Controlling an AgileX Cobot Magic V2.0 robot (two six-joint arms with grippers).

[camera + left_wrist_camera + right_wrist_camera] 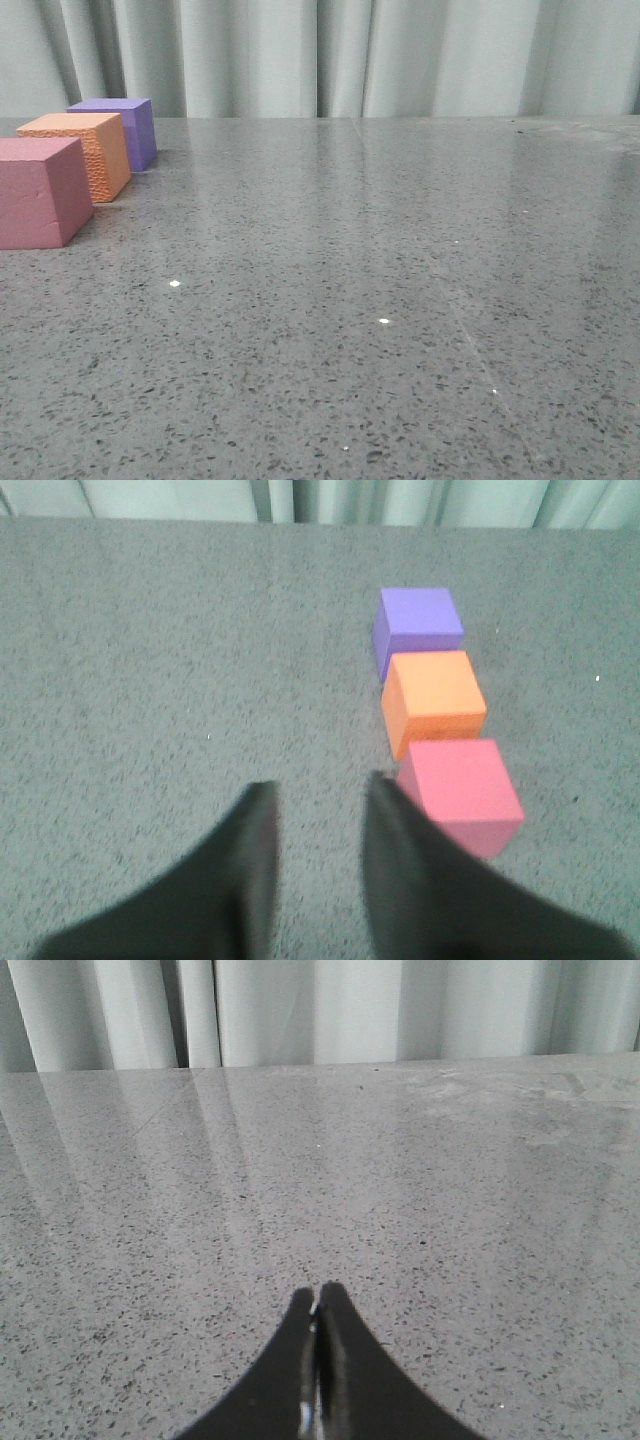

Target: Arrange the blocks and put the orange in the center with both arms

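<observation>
Three cubes stand in a row at the table's left side in the front view: the pinkish-red block (38,190) nearest, the rough orange block (82,150) in the middle, the purple block (125,125) farthest. The left wrist view shows the same row: purple (418,620), orange (433,695), pinkish-red (462,785). My left gripper (320,792) is open with only bare table between its fingers, and its fingers are high above the table. My right gripper (317,1300) is shut on nothing, over bare table. Neither gripper shows in the front view.
A grey speckled tabletop (380,300) stretches right of the blocks. Pale curtains (330,55) hang behind the table's far edge.
</observation>
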